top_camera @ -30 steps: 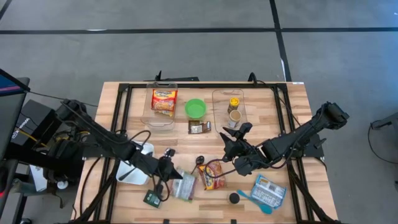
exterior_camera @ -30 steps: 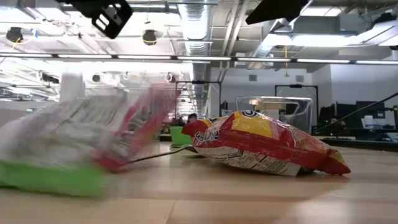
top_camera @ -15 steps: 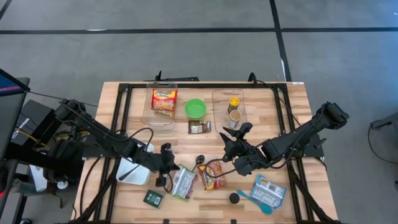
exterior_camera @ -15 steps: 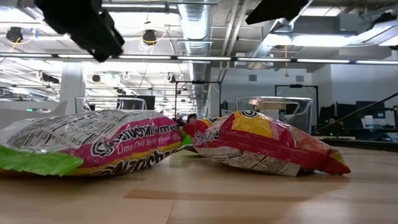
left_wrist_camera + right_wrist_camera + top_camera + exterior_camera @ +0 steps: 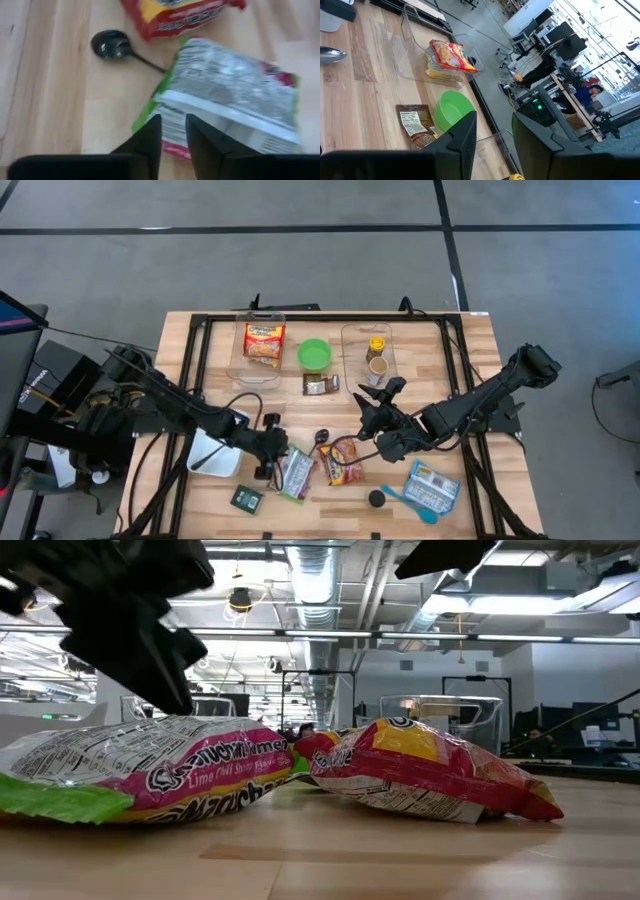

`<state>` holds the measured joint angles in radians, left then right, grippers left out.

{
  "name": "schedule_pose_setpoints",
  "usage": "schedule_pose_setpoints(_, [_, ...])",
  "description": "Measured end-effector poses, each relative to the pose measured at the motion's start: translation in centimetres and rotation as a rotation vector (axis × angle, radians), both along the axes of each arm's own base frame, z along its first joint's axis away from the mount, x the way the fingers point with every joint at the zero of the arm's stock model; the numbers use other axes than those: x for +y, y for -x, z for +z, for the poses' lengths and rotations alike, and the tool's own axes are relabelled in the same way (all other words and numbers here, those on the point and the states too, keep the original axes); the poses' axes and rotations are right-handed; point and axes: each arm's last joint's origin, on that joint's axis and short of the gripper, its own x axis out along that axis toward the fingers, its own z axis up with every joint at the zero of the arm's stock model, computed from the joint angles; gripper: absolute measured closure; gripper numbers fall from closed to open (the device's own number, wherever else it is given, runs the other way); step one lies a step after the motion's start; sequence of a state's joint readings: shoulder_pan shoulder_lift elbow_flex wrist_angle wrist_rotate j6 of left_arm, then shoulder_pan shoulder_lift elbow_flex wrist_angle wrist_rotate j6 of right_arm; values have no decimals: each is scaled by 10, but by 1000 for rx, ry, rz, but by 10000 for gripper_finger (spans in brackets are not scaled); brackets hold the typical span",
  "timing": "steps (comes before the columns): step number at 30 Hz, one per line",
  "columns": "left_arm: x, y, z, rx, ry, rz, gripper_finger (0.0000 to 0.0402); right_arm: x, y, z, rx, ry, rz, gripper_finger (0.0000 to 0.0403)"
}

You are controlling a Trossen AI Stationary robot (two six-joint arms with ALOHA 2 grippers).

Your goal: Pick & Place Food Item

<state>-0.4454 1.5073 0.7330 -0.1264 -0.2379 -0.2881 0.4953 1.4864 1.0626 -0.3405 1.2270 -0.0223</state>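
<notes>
Your noodle packet [image 5: 296,473] lies flat on the table [image 5: 470,350], its edge touching the red chip bag [image 5: 341,461], with a black spoon [image 5: 321,438] just beyond and a small dark packet [image 5: 245,498] near the front edge. A second ago the packet was in the air; now it rests, and your left gripper [image 5: 274,461] sits over its left edge, fingers [image 5: 150,137] slightly parted, gripping nothing. Your right gripper [image 5: 372,413] hovers near the chip bag, narrowly spread and empty.
</notes>
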Motion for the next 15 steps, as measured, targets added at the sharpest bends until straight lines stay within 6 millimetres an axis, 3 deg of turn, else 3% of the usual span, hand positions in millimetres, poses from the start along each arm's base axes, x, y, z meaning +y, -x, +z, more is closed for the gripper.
schedule_pose_setpoints(7, [15,-6,-5,28,-14,54,250,0,0,0,0,0,0,284])
schedule_pose_setpoints(15, [16,-6,-5,69,87,-4,199,0,0,0,0,0,0,285])
